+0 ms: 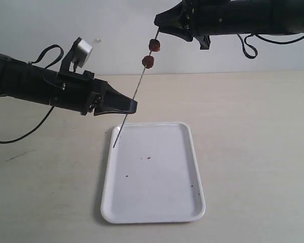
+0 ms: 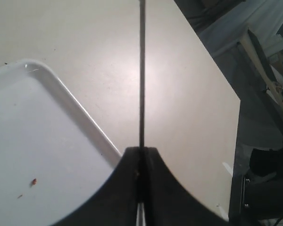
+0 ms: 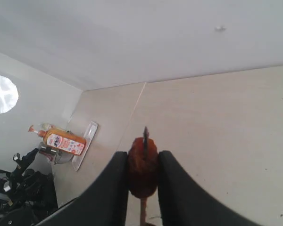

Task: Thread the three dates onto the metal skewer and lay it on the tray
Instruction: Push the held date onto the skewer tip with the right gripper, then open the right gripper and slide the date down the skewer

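The metal skewer (image 1: 137, 90) slants steeply up from just above the tray's (image 1: 157, 192) far left corner. My left gripper (image 1: 131, 106) is shut on its lower part; in the left wrist view the rod (image 2: 142, 70) comes straight out of the closed fingertips (image 2: 132, 157). Two dates (image 1: 154, 45) (image 1: 148, 62) sit threaded near the top. My right gripper (image 1: 161, 24) is shut on the third date (image 3: 142, 169) at the skewer's upper end, and the pointed tip (image 3: 145, 133) pokes out through it. In the exterior view the fingers hide that date.
Small dark crumbs (image 1: 148, 158) fleck the tray. The table's edge (image 2: 212, 56) drops off to dark equipment beyond. An orange-labelled bottle (image 3: 63, 140) stands off to the side of the room. A white camera block (image 1: 82, 50) rides on the left arm.
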Robot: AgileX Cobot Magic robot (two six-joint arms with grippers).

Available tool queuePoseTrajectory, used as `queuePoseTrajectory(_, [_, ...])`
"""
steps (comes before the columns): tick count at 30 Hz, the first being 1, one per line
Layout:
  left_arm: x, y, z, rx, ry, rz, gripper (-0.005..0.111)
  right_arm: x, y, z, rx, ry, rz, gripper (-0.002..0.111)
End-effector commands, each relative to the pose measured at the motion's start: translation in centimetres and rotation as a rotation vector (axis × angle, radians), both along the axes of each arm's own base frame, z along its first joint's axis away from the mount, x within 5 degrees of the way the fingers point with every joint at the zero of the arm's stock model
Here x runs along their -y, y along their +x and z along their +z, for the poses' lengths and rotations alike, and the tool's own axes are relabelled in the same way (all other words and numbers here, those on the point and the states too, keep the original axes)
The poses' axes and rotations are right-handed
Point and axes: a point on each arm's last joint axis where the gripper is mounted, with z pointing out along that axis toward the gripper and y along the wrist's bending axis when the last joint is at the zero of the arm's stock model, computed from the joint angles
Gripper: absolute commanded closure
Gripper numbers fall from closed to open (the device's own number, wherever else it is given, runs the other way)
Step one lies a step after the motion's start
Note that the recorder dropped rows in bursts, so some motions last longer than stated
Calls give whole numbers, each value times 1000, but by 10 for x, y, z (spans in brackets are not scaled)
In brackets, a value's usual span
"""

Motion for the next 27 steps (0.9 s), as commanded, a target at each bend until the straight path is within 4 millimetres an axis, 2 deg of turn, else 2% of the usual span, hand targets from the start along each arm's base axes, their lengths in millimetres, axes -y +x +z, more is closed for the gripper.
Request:
queuePoseTrajectory(1, [3, 0, 8, 40, -47, 2, 107, -9, -7, -3, 10, -48, 84, 87])
queuePoseTrajectory(4, [4, 1, 9, 57, -57, 4, 107, -8, -10, -9, 9, -124, 128, 87])
queuePoseTrajectory(15, [4, 2, 10, 84, -66, 4, 107, -10, -14, -11, 5, -144, 177, 86])
queuePoseTrajectory(23, [4, 2, 10, 86, -66, 3, 107, -9, -13, -11, 5, -145, 168, 61])
queuePoseTrajectory(27, [4, 2, 10, 86, -66, 3, 107, -9, -13, -10, 7, -145, 168, 55])
